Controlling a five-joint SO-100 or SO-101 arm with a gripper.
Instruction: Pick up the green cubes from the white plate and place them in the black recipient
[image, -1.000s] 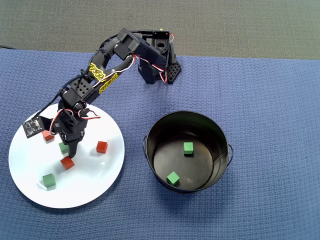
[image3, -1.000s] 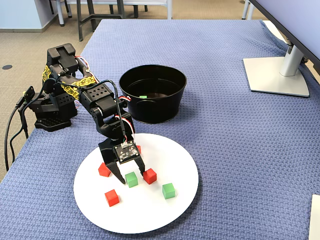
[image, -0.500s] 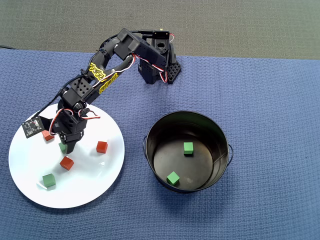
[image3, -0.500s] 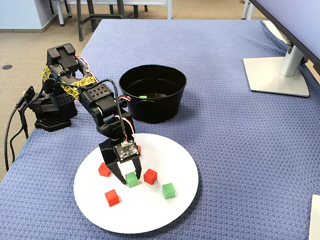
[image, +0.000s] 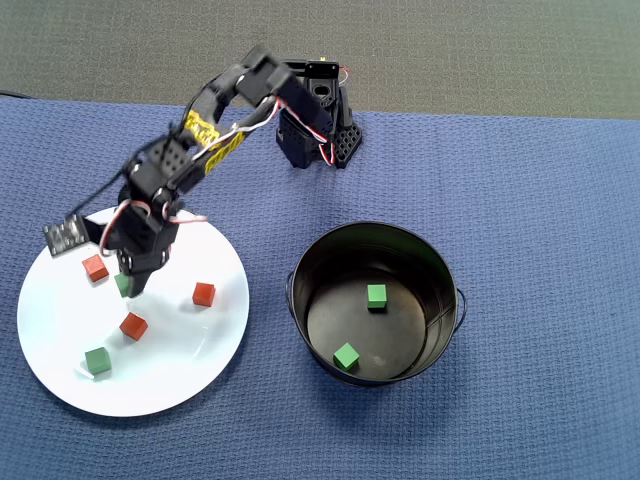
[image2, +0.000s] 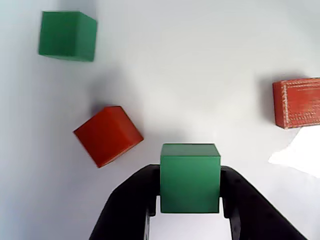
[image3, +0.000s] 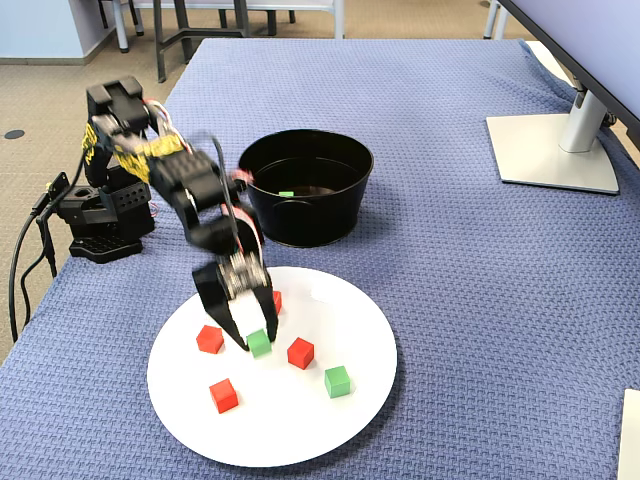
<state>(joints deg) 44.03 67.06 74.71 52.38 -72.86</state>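
My gripper (image: 127, 286) is shut on a green cube (image: 122, 284) just above the white plate (image: 180, 350). The wrist view shows that cube (image2: 190, 177) pinched between both black fingers (image2: 132, 200) over the plate (image2: 200, 60). A second green cube (image: 97, 360) lies loose on the plate, also seen in the wrist view (image2: 67, 36) and the fixed view (image3: 337, 381). The black recipient (image: 440, 270) to the right holds two green cubes (image: 376, 295) (image: 346, 356). In the fixed view the gripper (image3: 253, 343) holds the cube (image3: 260, 344) in front of the recipient (image3: 330, 215).
Four red cubes (image: 95, 267) (image: 203, 294) (image: 133, 325) lie on the plate around the gripper; the nearest (image2: 108, 135) sits just left of the held cube. The arm base (image: 315, 130) stands at the cloth's far edge. A monitor stand (image3: 555, 150) is far right.
The jaws shut on the green cube they straddled. The arm has since risen and shifted slightly, carrying the cube off the plate. The other cubes have not moved.
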